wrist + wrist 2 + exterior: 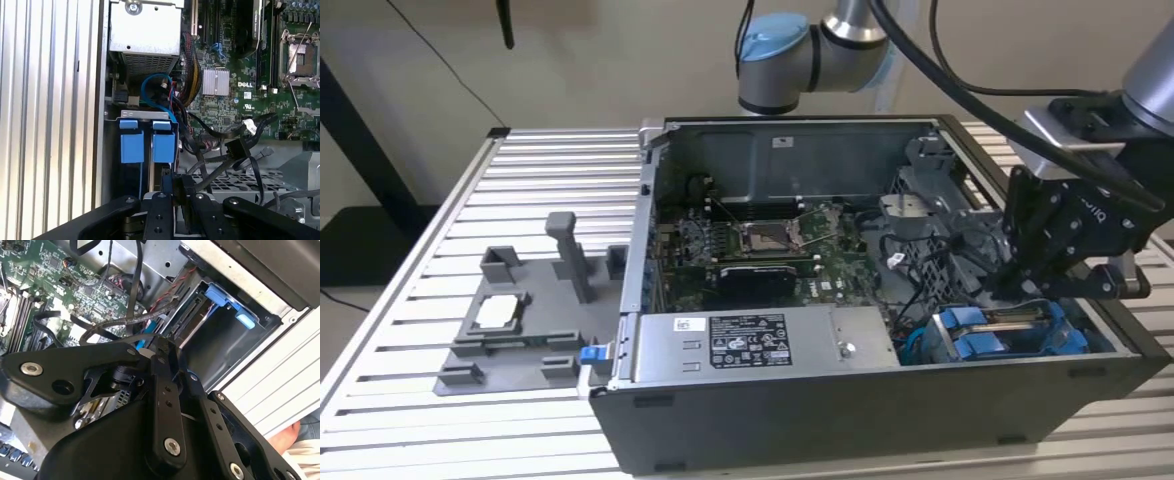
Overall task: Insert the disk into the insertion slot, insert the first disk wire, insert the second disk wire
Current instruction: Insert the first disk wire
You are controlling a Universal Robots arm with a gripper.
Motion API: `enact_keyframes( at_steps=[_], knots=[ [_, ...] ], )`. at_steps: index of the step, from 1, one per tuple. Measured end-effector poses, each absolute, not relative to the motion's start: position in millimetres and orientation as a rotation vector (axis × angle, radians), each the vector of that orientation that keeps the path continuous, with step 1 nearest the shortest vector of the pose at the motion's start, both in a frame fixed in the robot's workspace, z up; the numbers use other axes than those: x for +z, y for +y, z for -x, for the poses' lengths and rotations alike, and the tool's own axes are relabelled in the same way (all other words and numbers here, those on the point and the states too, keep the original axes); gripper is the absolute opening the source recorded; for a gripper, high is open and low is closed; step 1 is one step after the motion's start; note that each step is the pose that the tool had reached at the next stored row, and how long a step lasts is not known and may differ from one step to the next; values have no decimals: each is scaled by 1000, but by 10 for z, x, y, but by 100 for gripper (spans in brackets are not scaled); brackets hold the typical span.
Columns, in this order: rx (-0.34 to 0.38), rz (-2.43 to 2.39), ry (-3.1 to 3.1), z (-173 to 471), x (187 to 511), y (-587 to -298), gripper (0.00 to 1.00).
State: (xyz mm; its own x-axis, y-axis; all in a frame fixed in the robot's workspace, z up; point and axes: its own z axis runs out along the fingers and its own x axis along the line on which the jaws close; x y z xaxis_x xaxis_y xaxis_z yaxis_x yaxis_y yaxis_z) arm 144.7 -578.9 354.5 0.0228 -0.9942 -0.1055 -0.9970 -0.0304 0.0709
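The insertion slot (pixel 1001 335), a grey bay with blue rails, sits in the near corner of the open computer case, at the exterior view's right. The blue tabs show in both wrist views (pixel 227 300) (pixel 148 142). The disk (pixel 196 321) lies inside the bay, its connector edge facing the motherboard. My black gripper (pixel 1034 290) hangs just above the bay, shut on the end of a thin dark disk wire (pixel 150 85) (pixel 140 344). A black wire with a loose connector (pixel 235 147) lies beside the bay.
The long grey box with a white label (pixel 747 345) runs along the case's near wall. The motherboard (pixel 761 245) fills the case floor. A grey fixture (pixel 520 325) stands on the slatted table (pixel 400 400). A person's hand (pixel 300 440) shows past the table edge.
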Motion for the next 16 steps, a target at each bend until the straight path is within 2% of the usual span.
enact_keyframes(
  at_steps=[16],
  knots=[
    [182,2208,2183,-1578,3451,-5847,19]
  ],
)
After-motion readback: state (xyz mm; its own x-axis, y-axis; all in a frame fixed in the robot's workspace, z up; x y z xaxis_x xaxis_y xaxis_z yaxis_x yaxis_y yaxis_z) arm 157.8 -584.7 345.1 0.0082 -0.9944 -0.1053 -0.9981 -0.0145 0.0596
